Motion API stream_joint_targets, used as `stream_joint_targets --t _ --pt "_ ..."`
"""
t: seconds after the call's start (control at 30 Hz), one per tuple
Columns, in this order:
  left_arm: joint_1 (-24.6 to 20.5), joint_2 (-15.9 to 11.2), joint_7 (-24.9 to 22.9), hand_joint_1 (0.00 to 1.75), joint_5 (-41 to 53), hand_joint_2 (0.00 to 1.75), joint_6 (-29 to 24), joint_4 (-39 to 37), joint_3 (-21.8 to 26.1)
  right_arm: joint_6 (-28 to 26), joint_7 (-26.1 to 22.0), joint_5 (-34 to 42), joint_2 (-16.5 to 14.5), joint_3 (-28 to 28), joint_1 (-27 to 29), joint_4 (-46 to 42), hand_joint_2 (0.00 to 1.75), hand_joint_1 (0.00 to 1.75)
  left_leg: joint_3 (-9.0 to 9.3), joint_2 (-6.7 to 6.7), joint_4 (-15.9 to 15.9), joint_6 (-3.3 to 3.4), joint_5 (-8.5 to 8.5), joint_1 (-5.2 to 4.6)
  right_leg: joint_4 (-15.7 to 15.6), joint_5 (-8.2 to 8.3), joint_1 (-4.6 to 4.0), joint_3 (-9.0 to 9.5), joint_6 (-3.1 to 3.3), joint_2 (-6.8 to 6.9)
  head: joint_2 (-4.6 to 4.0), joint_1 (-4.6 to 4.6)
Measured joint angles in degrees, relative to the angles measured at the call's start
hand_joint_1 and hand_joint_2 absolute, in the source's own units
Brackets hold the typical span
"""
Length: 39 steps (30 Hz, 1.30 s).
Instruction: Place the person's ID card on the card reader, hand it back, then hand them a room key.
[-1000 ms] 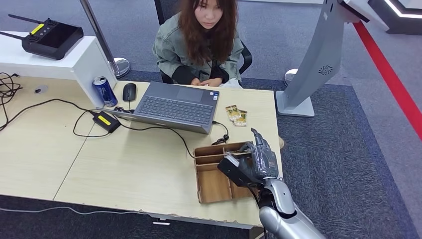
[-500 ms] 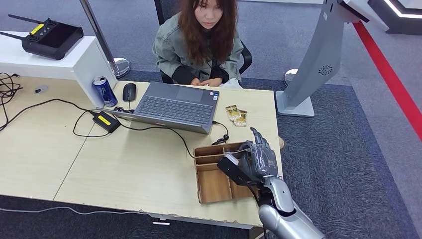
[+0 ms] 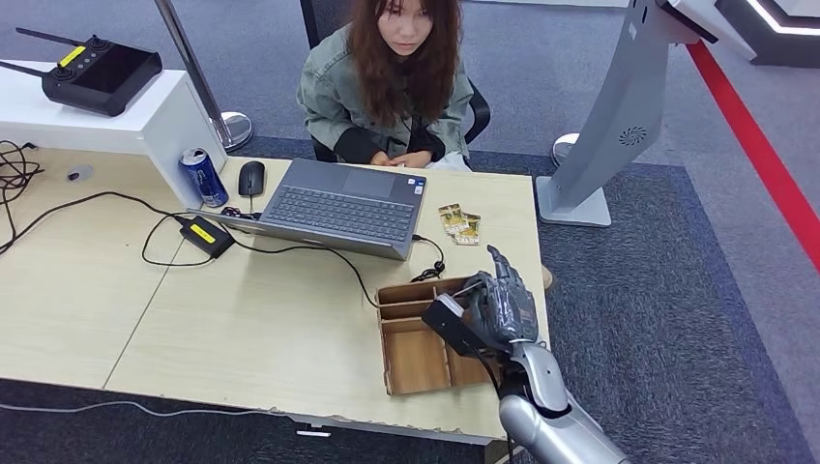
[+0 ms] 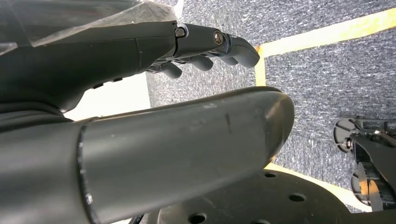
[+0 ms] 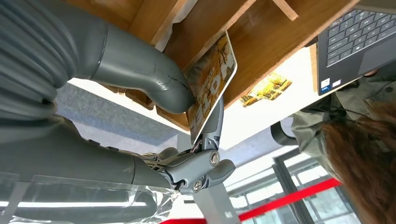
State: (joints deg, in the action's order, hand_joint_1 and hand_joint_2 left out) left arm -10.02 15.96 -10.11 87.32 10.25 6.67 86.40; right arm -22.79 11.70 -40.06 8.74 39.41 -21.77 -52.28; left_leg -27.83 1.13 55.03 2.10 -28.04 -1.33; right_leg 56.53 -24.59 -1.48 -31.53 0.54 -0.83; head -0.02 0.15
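My right hand (image 3: 488, 314) hovers over the wooden tray (image 3: 411, 362) at the table's near right corner. In the right wrist view its thumb (image 5: 154, 79) and a finger pinch a yellow-orange printed card (image 5: 212, 77), held on edge just above the tray (image 5: 266, 28). Two similar cards (image 3: 458, 223) lie on the table beyond the tray, also seen from the wrist as cards (image 5: 266, 88). A small black box with a yellow label (image 3: 205, 235) sits left of the laptop. The person (image 3: 387, 87) sits across the table. My left hand (image 4: 187, 46) hangs over the floor, holding nothing, fingers loosely apart.
An open laptop (image 3: 338, 205) stands mid-table with cables trailing toward the tray. A mouse (image 3: 251, 177) and a drink can (image 3: 204, 176) lie to its left beside a white block carrying a black controller (image 3: 97, 72). A grey kiosk stand (image 3: 619, 116) rises at the right.
My right hand with the card has crept slightly up and toward the table's middle over the tray. Nothing else has moved.
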Motion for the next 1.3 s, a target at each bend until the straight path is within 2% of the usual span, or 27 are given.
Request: stream_joint_targets --t 0.43,0.9,1.1,1.3 --pt "0.02 0.10 0.15 0.00 0.00 0.00 -0.32 0.00 0.69 1.27 1.76 8.45 0.79 -2.73 -1.62 -10.88 1.75 1.75 -0.02 -0.01 0.00 0.00 0.00 0.00 0.00 0.01 0.00 -0.04 0.00 -0.01 0.00 0.01" --pt "0.02 0.15 0.36 0.00 0.00 0.00 -0.26 -0.01 0.96 0.30 0.56 14.08 1.48 -3.52 -2.06 -15.99 1.75 1.75 -0.03 -0.02 0.00 0.00 0.00 0.00 0.01 0.01 0.00 -0.04 0.00 -0.01 0.00 0.01" --pt "0.02 0.15 -0.25 0.00 0.01 0.00 -0.13 -0.01 0.89 -1.25 -1.49 22.13 1.24 -4.15 -6.24 -17.03 1.75 1.75 -0.03 -0.02 0.00 0.00 0.01 0.00 0.01 0.01 0.01 -0.04 0.00 -0.01 0.00 0.01" --pt "0.02 0.23 -0.60 0.00 0.00 0.00 -0.13 -0.02 0.56 -2.55 -1.42 24.10 0.13 -4.01 -12.61 -16.60 1.75 1.75 -0.04 -0.02 0.00 -0.01 0.01 0.00 0.03 0.01 0.01 -0.05 0.01 -0.01 0.00 0.01"
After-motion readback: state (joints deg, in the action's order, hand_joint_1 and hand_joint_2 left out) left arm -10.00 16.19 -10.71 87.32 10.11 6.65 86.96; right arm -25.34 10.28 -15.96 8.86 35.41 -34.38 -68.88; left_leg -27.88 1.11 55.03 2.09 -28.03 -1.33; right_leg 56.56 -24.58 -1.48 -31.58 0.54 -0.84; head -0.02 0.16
